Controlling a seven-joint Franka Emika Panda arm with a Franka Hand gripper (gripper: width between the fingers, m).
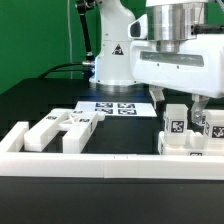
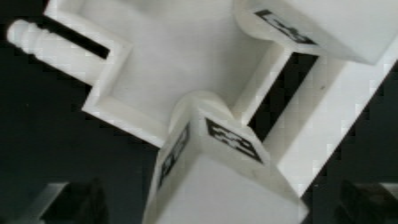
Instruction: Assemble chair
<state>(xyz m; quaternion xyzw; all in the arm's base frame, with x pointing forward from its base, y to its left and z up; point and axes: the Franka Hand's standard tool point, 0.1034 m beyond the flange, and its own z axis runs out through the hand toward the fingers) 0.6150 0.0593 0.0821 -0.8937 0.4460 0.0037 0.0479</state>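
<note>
From the exterior view's left, the loose chair parts (image 1: 48,131) are lying in a cluster on the black table (image 1: 30,100), at about eight o'clock from the scene's middle. They are sitting just behind the long white border rail (image 1: 100,166), which is running across the front. Toward the middle, the marker board (image 1: 113,107) is lying flat, and the arm's white base (image 1: 112,55) is standing behind it at twelve o'clock.

On the exterior view's right, the gripper (image 1: 178,102) is hanging with its jaws spread wide, gripping nothing. The chair assembly (image 1: 180,130), a group of joined white blocks wearing square tags, is sitting at six o'clock from the gripper. It is close under the fingertips and just behind the rail. Whether the fingertips are brushing its top block cannot be told from this view.

In the wrist view the same chair assembly (image 2: 169,75) is filling most of the picture, showing a flat slab with a slot and a tagged post rising toward the camera. The two dark fingertips (image 2: 64,198) are showing well apart from each other, one on either side of that post.
</note>
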